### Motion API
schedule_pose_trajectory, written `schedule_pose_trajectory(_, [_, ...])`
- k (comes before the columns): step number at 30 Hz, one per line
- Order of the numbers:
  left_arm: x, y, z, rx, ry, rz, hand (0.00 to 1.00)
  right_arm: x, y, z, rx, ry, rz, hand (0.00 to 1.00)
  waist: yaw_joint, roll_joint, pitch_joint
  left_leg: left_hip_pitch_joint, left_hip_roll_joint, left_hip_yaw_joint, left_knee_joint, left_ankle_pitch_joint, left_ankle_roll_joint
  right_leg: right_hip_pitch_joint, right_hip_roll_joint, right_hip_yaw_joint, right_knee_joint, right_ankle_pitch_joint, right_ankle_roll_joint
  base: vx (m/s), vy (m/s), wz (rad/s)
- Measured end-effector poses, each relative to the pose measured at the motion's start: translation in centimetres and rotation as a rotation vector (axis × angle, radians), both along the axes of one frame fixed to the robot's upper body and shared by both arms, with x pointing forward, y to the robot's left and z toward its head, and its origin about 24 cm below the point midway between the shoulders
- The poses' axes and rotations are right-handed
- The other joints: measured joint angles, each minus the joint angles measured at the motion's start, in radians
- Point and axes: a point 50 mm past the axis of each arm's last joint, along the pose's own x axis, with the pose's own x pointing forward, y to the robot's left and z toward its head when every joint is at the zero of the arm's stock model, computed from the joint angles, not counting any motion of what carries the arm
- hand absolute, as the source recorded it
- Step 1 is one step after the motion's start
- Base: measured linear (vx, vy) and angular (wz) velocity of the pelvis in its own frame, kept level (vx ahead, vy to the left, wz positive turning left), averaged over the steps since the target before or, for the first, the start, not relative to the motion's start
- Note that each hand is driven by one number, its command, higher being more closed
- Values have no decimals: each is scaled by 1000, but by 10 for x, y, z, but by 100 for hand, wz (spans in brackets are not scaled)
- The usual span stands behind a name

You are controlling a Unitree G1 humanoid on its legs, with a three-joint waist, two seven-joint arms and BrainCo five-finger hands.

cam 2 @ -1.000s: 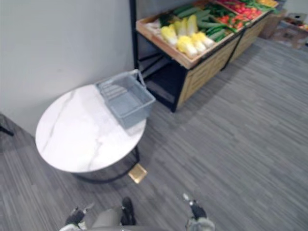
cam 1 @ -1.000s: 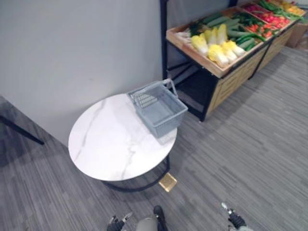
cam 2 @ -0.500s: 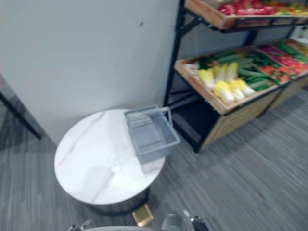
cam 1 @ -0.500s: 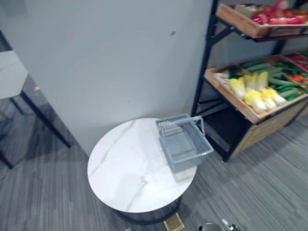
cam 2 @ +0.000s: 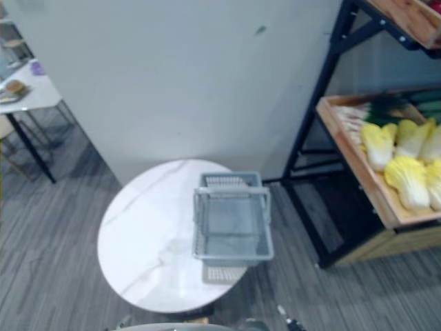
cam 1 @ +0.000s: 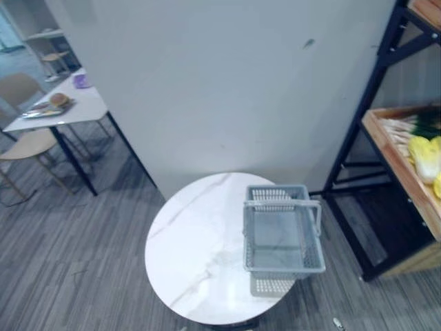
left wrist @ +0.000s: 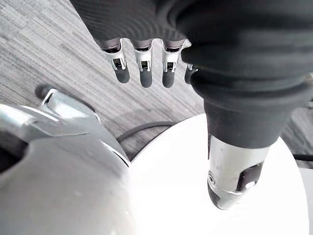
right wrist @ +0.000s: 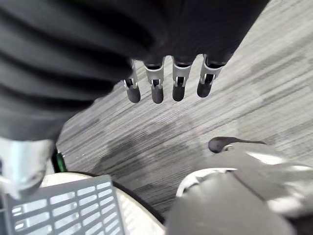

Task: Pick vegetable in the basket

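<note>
Viewpoint has shifted; grey basket (cam 1: pixel 284 261) sits on round table (cam 1: pixel 196 255).

We see the grey mesh basket (cam 1: pixel 284 269) standing upright and empty at the right edge of the round white tabletop (cam 1: pixel 200 248), its handle crossing over its far half. Pale yellow cabbages (cam 2: pixel 408 181) lie in a wooden crate (cam 2: pixel 355 165) on the shelf, well apart to the basket's right.
</note>
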Motion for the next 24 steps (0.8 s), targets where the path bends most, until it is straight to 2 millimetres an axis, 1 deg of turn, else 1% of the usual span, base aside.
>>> schedule_pose_trajectory(1, [-1, 0, 0, 5, 7, 4, 0, 11, -4, 3, -23, -33, 1, 0, -1, 2, 0, -6, -10, 33, -86, 50, 16, 1, 2, -8, -5, 0, 3, 95, 50, 17])
schedule_pose_trajectory(2, [-1, 1, 0, 12, 13, 2, 0, 20, -9, 8, -50, -69, 4, 0, 0, 3, 0, -15, -18, 52, -136, 98, 15, -1, 12, -8, -6, 1, 11, 110, 55, 15])
schedule_pose_trajectory(3, [-1, 1, 0, 17, 17, 3, 0, 25, -10, 10, -58, -89, 7, 0, -1, 2, -3, -10, -23, 48, -166, 100, 16, -3, 13, -8, -12, 6, 18, 122, 69, 16])
schedule_pose_trajectory(4, [-1, 2, 0, 25, 21, 0, 0, 35, -15, 15, -95, -131, 7, 0, -3, 10, -2, 10, -27, 51, -218, 100, 16, -6, 16, -10, -29, 15, 30, 80, 89, 9])
schedule_pose_trajectory(5, [-2, 2, 0, 30, 29, 1, 0, 45, -21, 21, -145, -165, 2, 0, -3, 9, 2, 23, -33, 55, -270, 100, 16, -17, 21, -7, -42, 25, 37, 41, 99, 5])
schedule_pose_trajectory(6, [-3, 2, 0, 31, 32, 3, 0, 49, -24, 25, -176, -182, 0, 0, -3, 11, 1, 26, -35, 58, -294, 100, 16, -22, 24, -7, -47, 30, 39, 2, 106, -2])
schedule_pose_trajectory(8, [-4, 2, 0, 39, 45, -18, 0, 69, -40, 46, -342, -256, -27, 0, -3, 14, 1, 48, -45, 82, -369, 101, 16, -34, 29, -2, -67, 47, 49, -4, 101, -6])
schedule_pose_trajectory(9, [-5, 2, 0, 44, 50, -25, 0, 74, -45, 53, -392, -275, -30, 0, -3, 13, 0, 50, -50, 85, -376, 102, 18, -38, 28, 5, -69, 51, 51, -12, 103, -25])
schedule_pose_trajectory(11, [-9, 3, 0, 65, 74, -71, 0, 96, -65, 88, -600, -384, -58, 0, -3, 20, -3, 58, -67, 106, -397, 104, 21, -42, 26, 30, -83, 64, 59, -20, 74, -28])
schedule_pose_trajectory(12, [-9, 4, 1, 77, 78, -91, 0, 101, -71, 101, -665, -423, -83, 0, -4, 24, -7, 60, -70, 106, -405, 104, 22, -43, 25, 32, -85, 66, 61, -9, 41, -12])
schedule_pose_trajectory(14, [-7, 5, 1, 84, 77, -113, 0, 111, -80, 123, -776, -473, -108, 0, -5, 28, -10, 68, -73, 108, -417, 108, 25, -45, 25, 35, -85, 66, 62, 23, 27, -6])
schedule_pose_trajectory(15, [-6, 6, 2, 90, 75, -131, 0, 123, -86, 143, -868, -523, -116, 0, -5, 28, -10, 71, -73, 110, -417, 107, 25, -45, 26, 39, -84, 66, 62, 23, 9, -6])
schedule_pose_trajectory(16, [-5, 5, 2, 93, 77, -147, 0, 128, -87, 151, -902, -546, -111, 0, -5, 28, -10, 71, -73, 109, -417, 107, 25, -45, 26, 39, -84, 66, 62, 18, -5, -5])
schedule_pose_trajectory(17, [-5, 4, 2, 93, 78, -169, 0, 140, -88, 169, -973, -602, -94, 0, -4, 29, -11, 69, -72, 109, -419, 107, 25, -48, 27, 39, -83, 66, 62, 0, 0, 0])
schedule_pose_trajectory(18, [-4, 3, 1, 93, 79, -191, 0, 154, -84, 186, -1009, -675, -72, 0, -4, 31, -13, 59, -71, 108, -421, 108, 25, -58, 28, 39, -81, 66, 62, 0, 0, 0])
schedule_pose_trajectory(19, [-3, 2, 1, 92, 79, -198, 0, 160, -81, 193, -1031, -703, -48, 0, -4, 31, -14, 55, -71, 108, -421, 109, 25, -62, 28, 39, -80, 67, 62, 0, 0, 0])
schedule_pose_trajectory(20, [-2, 1, 1, 91, 78, -212, 0, 174, -72, 203, -1055, -758, 15, 0, -2, 30, -14, 55, -71, 107, -421, 110, 25, -68, 28, 39, -77, 67, 62, 34, -6, 1])
schedule_pose_trajectory(21, [-2, 0, 1, 90, 79, -218, 0, 181, -66, 206, -1051, -786, 51, 0, -1, 29, -13, 54, -71, 106, -421, 111, 24, -70, 28, 39, -77, 67, 62, 43, -8, 1])
schedule_pose_trajectory(23, [-1, 1, 1, 95, 88, -267, 0, 207, -34, 213, -996, -870, 250, 0, 3, 26, -12, 50, -72, 103, -421, 111, 24, -71, 28, 38, -76, 67, 62, 13, -2, 2])
schedule_pose_trajectory(24, [-1, 1, 1, 97, 91, -285, 0, 213, -24, 214, -978, -890, 313, 0, 5, 26, -11, 50, -72, 103, -421, 111, 24, -71, 28, 37, -76, 67, 62, 14, 2, 5])
